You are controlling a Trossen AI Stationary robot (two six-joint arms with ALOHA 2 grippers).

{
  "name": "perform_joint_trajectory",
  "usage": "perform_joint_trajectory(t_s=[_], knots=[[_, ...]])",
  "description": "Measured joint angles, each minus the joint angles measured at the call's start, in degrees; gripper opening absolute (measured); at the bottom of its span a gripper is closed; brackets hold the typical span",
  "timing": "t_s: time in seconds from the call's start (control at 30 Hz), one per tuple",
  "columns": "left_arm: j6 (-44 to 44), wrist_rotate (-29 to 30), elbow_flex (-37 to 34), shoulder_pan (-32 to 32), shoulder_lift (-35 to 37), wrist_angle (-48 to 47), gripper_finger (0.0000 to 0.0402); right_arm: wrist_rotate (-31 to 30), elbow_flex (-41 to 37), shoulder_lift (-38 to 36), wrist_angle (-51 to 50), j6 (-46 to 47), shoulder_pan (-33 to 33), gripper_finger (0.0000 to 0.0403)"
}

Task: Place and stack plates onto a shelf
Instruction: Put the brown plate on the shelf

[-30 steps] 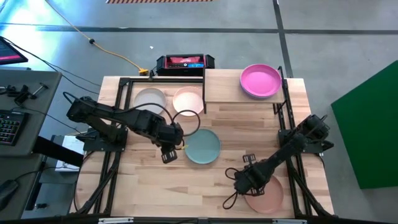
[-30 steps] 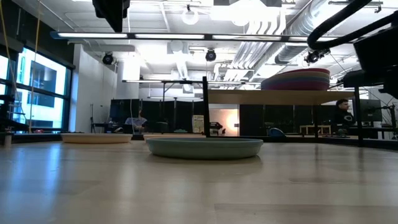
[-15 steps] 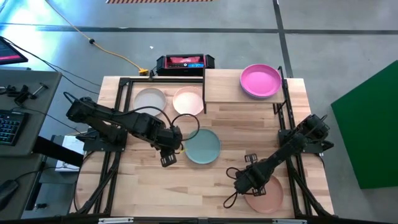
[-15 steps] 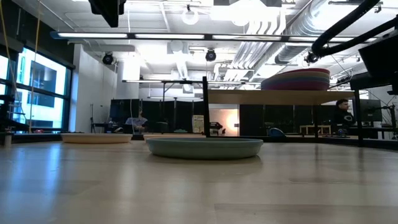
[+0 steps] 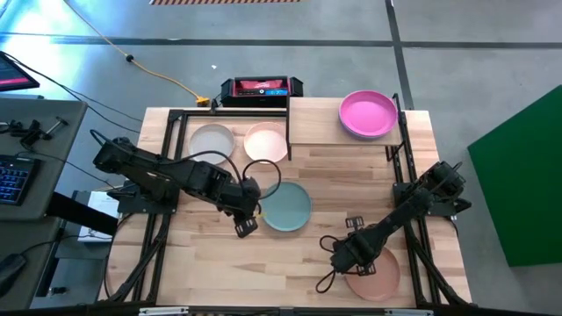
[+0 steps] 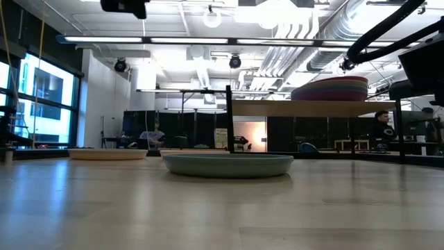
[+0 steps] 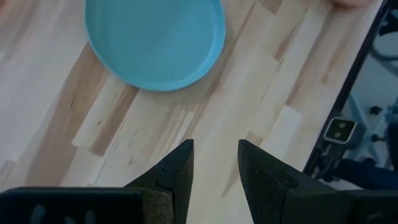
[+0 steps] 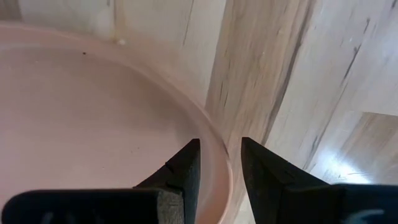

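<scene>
The right gripper (image 8: pixel 217 163) has its jaws spread a little, one on each side of the pink plate's (image 5: pixel 376 273) rim near the table's (image 5: pixel 307 254) front edge. The left gripper (image 7: pixel 215 163) hangs empty with jaws spread, just beside the teal plate (image 5: pixel 286 206). Four plates lie on the table (the others white (image 5: pixel 212 140) and cream (image 5: pixel 266 142)). A stack (image 5: pixel 367 114) sits on the shelf (image 5: pixel 312 123).

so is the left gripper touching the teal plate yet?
Apart. The left wrist view shows the left gripper open over bare wood, with a clear strip of table between its tips and the teal plate.
</scene>
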State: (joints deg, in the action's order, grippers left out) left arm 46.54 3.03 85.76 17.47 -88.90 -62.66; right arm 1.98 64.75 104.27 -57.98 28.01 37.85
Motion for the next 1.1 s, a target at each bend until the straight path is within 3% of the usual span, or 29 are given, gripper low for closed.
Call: perform_joint_trajectory(t_s=[0.77,1.0,1.1], knots=[[1.3,0.2,0.0,0.2,0.0,0.6,0.0115,0.1,0.0,2.6,0.6,-2.1,0.0,0.0091],[1.3,0.2,0.0,0.2,0.0,0.6,0.0115,0.7,0.0,2.6,-1.0,-1.1,0.0,0.0015],[1.3,0.2,0.0,0.2,0.0,0.6,0.0115,0.6,0.0,2.6,-1.6,-1.1,0.0,0.0009]])
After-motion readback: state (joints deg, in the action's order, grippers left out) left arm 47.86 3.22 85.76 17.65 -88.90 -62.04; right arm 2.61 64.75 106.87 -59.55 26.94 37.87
